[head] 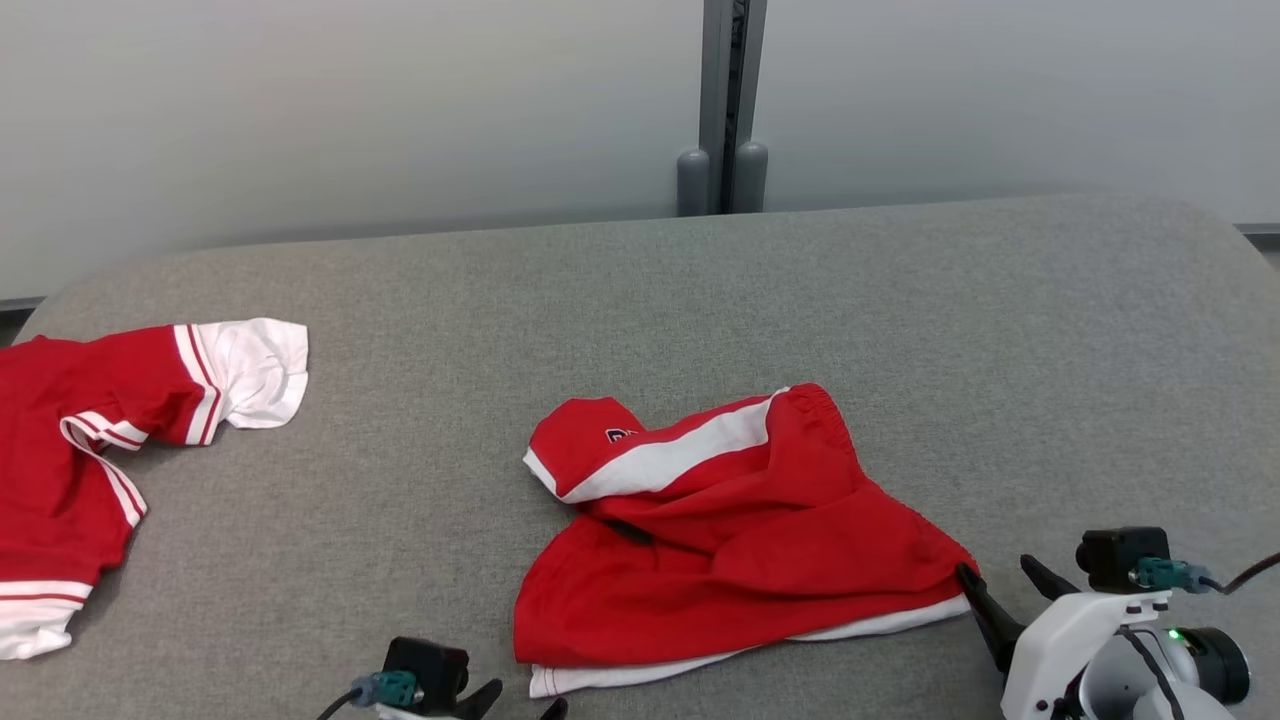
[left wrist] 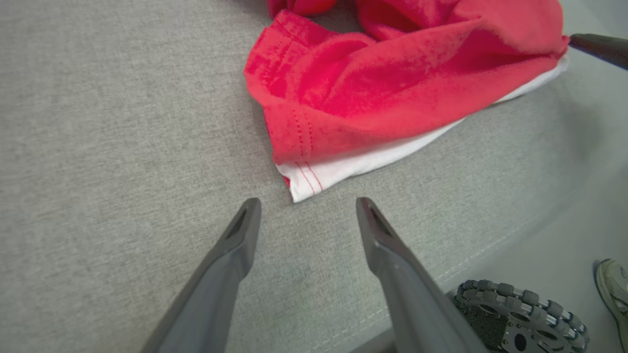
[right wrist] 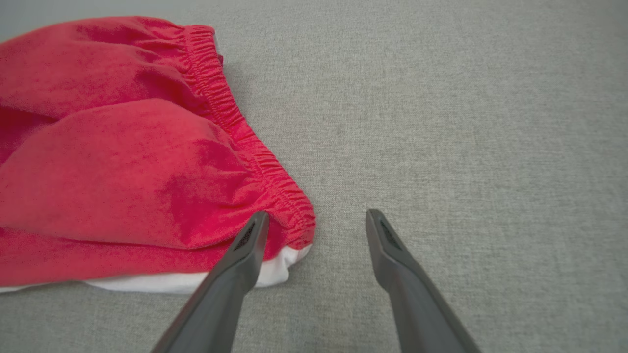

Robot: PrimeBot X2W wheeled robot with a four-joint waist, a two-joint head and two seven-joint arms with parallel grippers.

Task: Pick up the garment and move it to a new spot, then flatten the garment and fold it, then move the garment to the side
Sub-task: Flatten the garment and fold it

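We're over the grey table (head: 900, 320), and the garment (head: 740, 530), a pair of red shorts with white trim, lies crumpled just off centre toward five o'clock in the head view. One leg is flipped back at eleven o'clock of the heap, showing a white stripe and a small dark logo. The elastic waistband runs down the three o'clock side, and a white layer peeks out along the six o'clock edge.

The left gripper (head: 522, 700) sits low at six o'clock in the head view, just beside the shorts' seven o'clock corner. Its wrist view shows the fingers spread wide with nothing between them. The white hemmed corner with red stitching lies at twelve o'clock of the gap, near the tips but apart from them.

The right gripper (head: 995, 567) is at four o'clock, right at the waistband corner. Its jaws are parted too, nothing gripped. In the right wrist view one finger (right wrist: 245, 255) overlaps the red elastic and the white layer beneath, while the other stands over bare table at three o'clock of it. Whether that first finger presses the cloth, I cannot tell.

Out at nine o'clock in the head view, well apart, a red and white shirt (head: 70, 450) lies at the table's edge. The left wrist view catches a wheel (left wrist: 520, 314) and a shoe (left wrist: 613, 289) at five o'clock.
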